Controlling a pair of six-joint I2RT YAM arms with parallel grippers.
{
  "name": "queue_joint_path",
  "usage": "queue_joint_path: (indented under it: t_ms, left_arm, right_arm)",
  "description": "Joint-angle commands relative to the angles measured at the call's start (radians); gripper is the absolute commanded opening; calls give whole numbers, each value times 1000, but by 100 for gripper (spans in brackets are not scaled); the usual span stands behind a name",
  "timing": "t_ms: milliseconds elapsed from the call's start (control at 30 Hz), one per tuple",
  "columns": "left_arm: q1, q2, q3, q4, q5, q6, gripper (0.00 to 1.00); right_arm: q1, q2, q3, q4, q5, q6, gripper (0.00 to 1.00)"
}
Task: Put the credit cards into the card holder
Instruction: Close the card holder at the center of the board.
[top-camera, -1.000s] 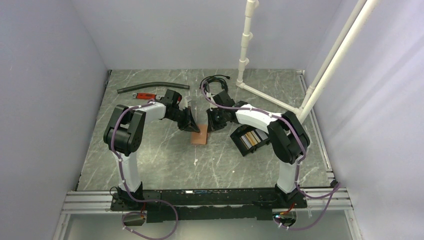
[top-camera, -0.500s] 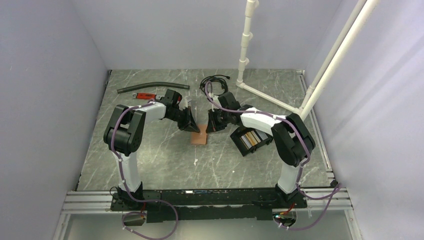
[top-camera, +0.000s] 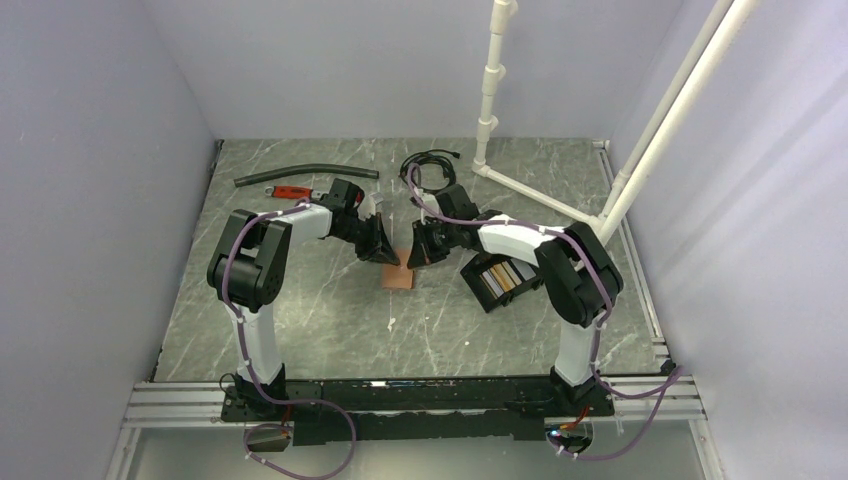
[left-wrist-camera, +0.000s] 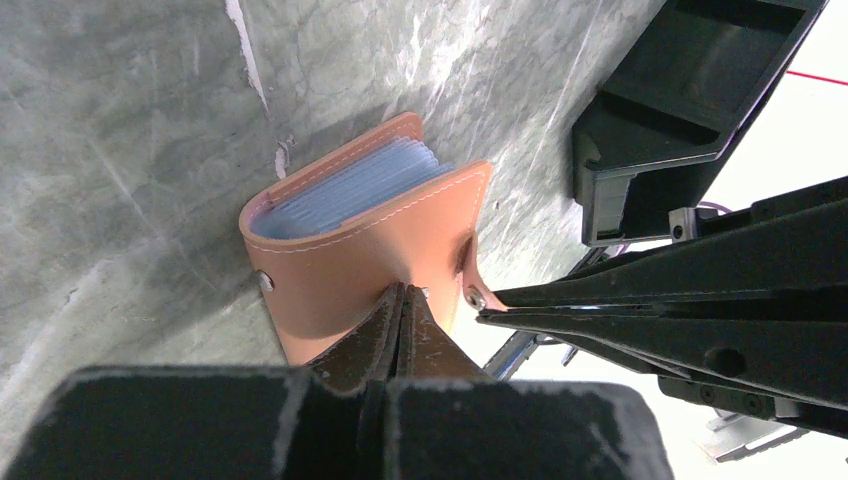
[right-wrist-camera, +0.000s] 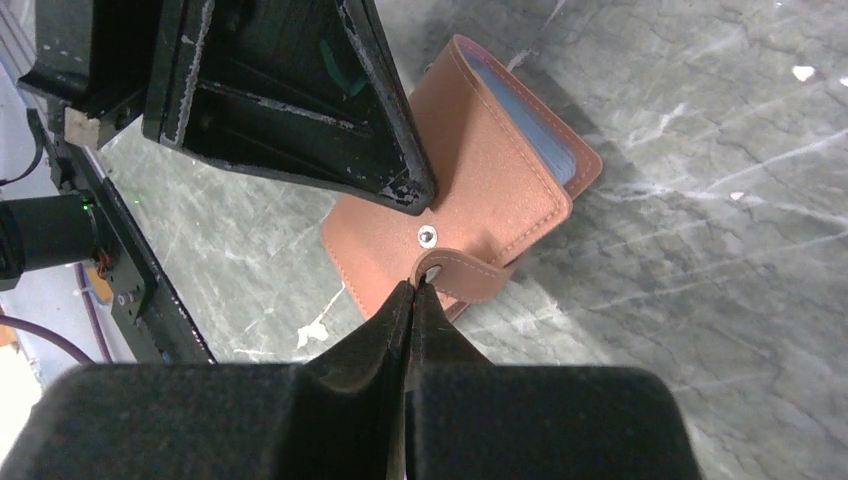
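Note:
A small tan leather snap wallet (top-camera: 398, 274) lies mid-table with bluish sleeves showing at its open edge (left-wrist-camera: 345, 195). My left gripper (top-camera: 384, 252) is shut, and its tips (left-wrist-camera: 403, 292) rest against the wallet's cover (left-wrist-camera: 360, 260). My right gripper (top-camera: 419, 255) is shut, with its tips (right-wrist-camera: 412, 287) on the end of the wallet's snap strap (right-wrist-camera: 465, 275). The black box sits right of the wallet, under the right arm. Gold and whitish credit cards (top-camera: 505, 274) lie inside it.
A black hose (top-camera: 300, 176) and a red tool (top-camera: 290, 190) lie at the back left. A coiled black cable (top-camera: 430, 165) lies behind the grippers. White PVC pipes (top-camera: 540, 195) stand at the back right. Walls close in on both sides.
My right gripper has edged slightly left and nearer, onto the wallet's strap. The left arm and the wallet have hardly moved.

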Motion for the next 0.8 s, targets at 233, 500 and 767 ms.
queue_joint_path:
  t_ms: [233,500,767]
  left_arm:
    - [-25,53,-17,-58,-119,34,0]
    - [-27,51,-17,-60,-119,35,0]
    - [-28,52,-17,-62,-120,37,0]
  right_arm:
    - [5,64,66,87,-156,-11,0]
    - [1,100,101,34,-177,-48,0]
    - [1,142,151,-19,-218,-96,0]
